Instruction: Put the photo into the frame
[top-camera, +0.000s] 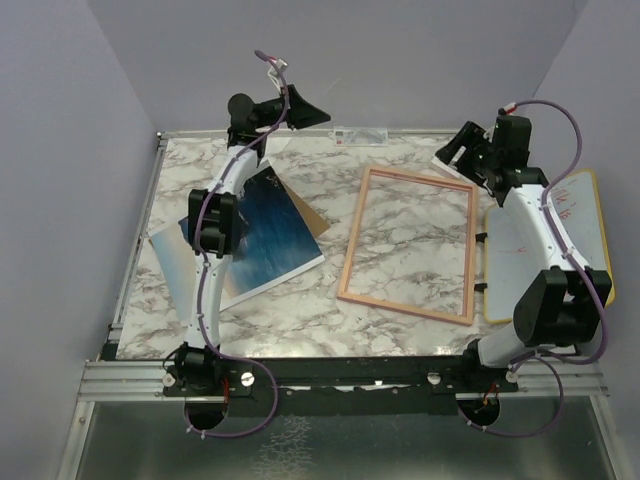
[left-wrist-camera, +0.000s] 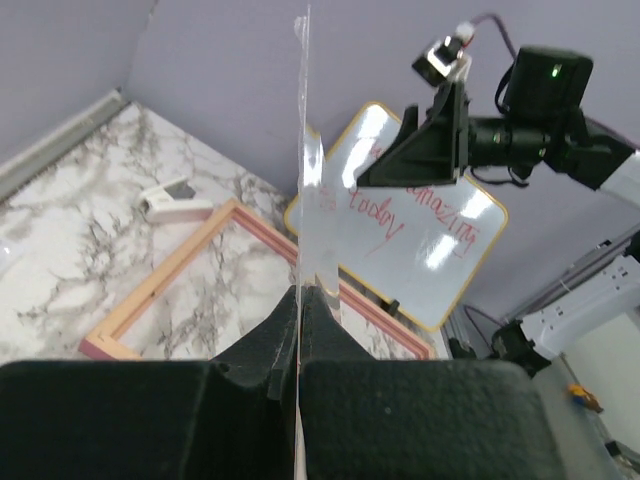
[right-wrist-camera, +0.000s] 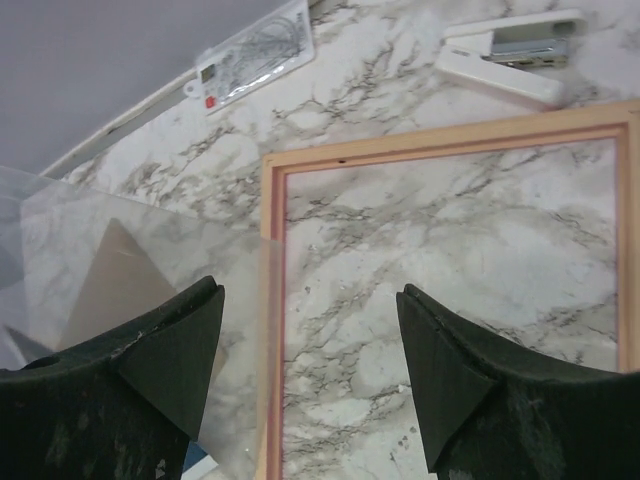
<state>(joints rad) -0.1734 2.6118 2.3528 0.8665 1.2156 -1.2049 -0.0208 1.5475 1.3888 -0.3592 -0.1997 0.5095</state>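
Observation:
The frame (top-camera: 410, 245) lies flat on the marble table with its light wood back up, and bare marble shows through its opening. It also shows in the right wrist view (right-wrist-camera: 272, 300) and the left wrist view (left-wrist-camera: 160, 290). The photo (top-camera: 265, 235) of blue sea lies left of it, partly under my left arm. My left gripper (top-camera: 300, 108) is raised at the back and shut on a clear pane (left-wrist-camera: 303, 150), seen edge-on between the closed jaws (left-wrist-camera: 299, 300). The pane (right-wrist-camera: 120, 260) hangs over the frame's left rim. My right gripper (right-wrist-camera: 308, 300) is open and empty above the frame's far right corner (top-camera: 455, 150).
A brown backing board (top-camera: 312, 220) peeks out from under the photo. A whiteboard with red writing (top-camera: 580, 230) lies at the right edge under my right arm. A small white device (right-wrist-camera: 510, 50) and a clear packet (top-camera: 360, 135) lie near the back wall.

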